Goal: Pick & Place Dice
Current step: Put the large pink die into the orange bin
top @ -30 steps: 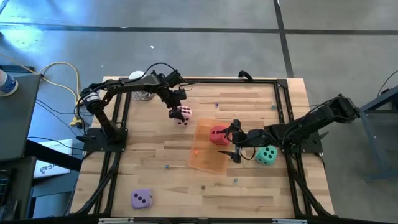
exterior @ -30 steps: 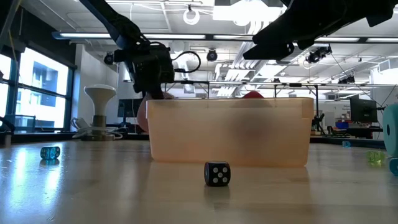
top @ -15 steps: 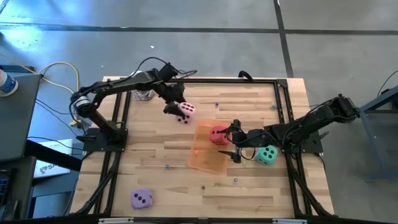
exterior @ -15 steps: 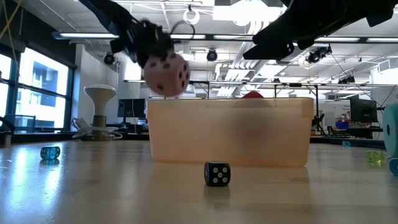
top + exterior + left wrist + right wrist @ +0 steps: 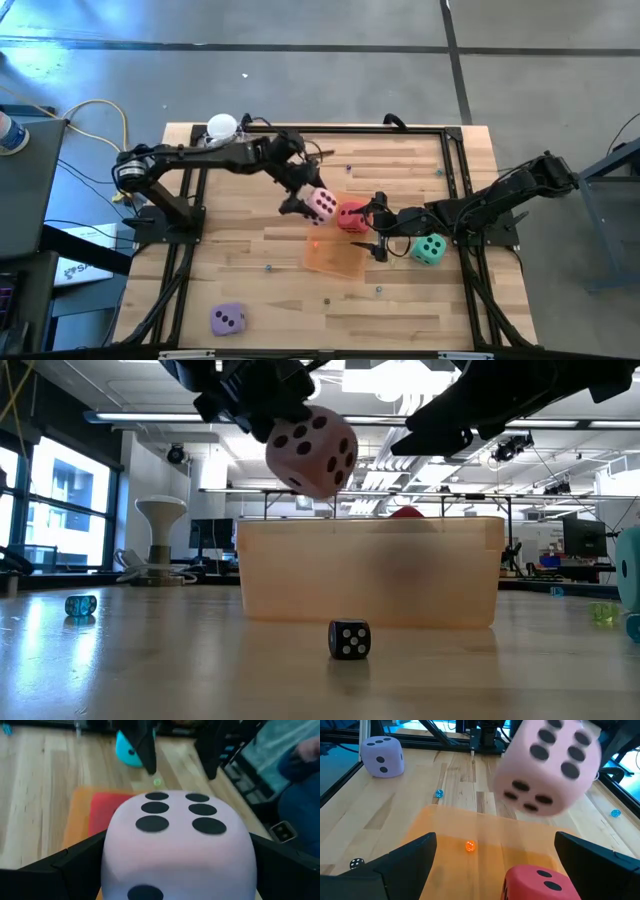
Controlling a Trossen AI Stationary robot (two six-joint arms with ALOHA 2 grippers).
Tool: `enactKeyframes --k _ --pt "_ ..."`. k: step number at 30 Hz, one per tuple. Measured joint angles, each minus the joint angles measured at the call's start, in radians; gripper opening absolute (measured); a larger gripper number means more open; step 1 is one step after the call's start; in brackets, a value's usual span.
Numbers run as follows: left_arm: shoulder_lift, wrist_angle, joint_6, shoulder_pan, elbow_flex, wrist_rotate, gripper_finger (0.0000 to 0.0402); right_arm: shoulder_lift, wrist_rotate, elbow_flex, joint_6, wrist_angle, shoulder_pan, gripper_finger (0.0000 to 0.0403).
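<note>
My left gripper (image 5: 310,200) is wide open around the pink die (image 5: 323,205), held in the air over the far-left edge of the orange tray (image 5: 330,252). The red die (image 5: 351,216) lies in the tray. My right gripper (image 5: 376,228) is open and empty at the tray's right side, next to the red die. The teal die (image 5: 430,249) sits on the table by the right arm. The lilac die (image 5: 227,319) sits near the front left. In the low view the pink die (image 5: 312,451) hangs above the tray (image 5: 370,570). My left gripper holds the pink die by two opposite side faces (image 5: 112,865), one finger (image 5: 65,870) on each side. The fingers come slanting down from the table's far left. The die is lifted clear, tilted, its six-pip face (image 5: 175,812) toward the wrist camera.
A small black die (image 5: 349,639) lies on the table in front of the tray. Small coloured dice lie scattered, one blue (image 5: 80,604) at the left. A black frame (image 5: 370,130) runs round the table's edges. A white object (image 5: 221,127) stands at the far left.
My left gripper has lifted the pink die off the table at the far left and carried it up and toward the table's right and near edge. The die now hangs clear over the tray's edge. My right gripper has kept still.
</note>
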Motion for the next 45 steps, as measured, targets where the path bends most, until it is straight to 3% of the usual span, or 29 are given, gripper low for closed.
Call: enactKeyframes --k 13,25,37,45 --pt "0.1 0.072 -0.086 -0.067 -0.001 -0.156 0.0399 0.0 -0.005 0.001 0.03 -0.003 0.005 0.0397" --pt "0.165 0.147 -0.155 -0.101 -0.001 -0.172 0.0399 0.0 -0.005 0.001 0.027 0.0 0.014 0.0397" --pt "0.165 0.168 -0.046 -0.107 -0.001 -0.229 0.0399 0.0 -0.002 0.001 0.027 0.001 0.014 0.0397" --pt "0.165 0.192 -0.055 -0.107 -0.001 -0.232 0.0399 0.128 -0.043 0.001 -0.047 0.181 0.005 0.0397"
